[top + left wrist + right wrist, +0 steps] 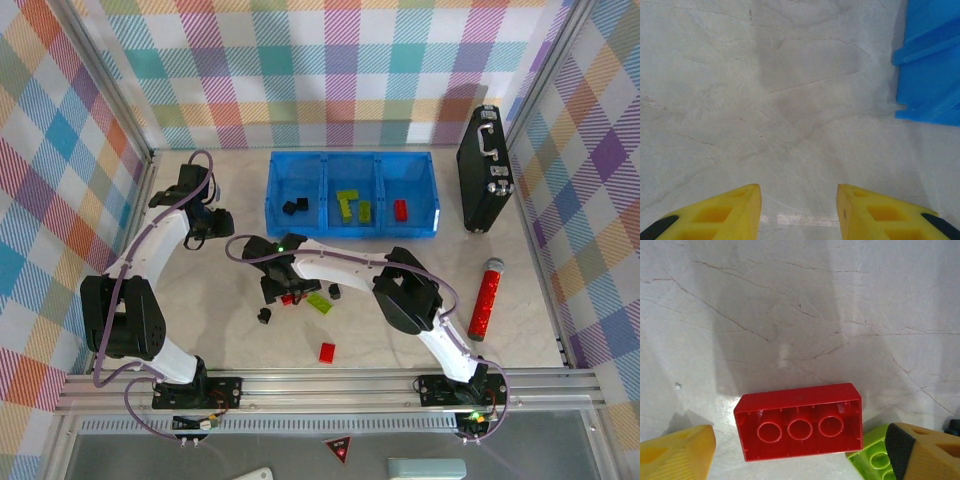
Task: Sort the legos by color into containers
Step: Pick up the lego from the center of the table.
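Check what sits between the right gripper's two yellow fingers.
A red rectangular plastic brick, hollow underside up, lies between the fingers of the open right gripper, touching neither; the right wrist view shows it.

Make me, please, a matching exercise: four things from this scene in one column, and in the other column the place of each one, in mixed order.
Things
1. black case
2. red cylinder
3. upside-down red brick
4. blue tray

Places
a. between the open fingers of the right gripper
b. lying on the table, right of the right arm
c. standing at the far right
d. far side, in the middle

Pairs: 1-c, 2-b, 3-a, 4-d
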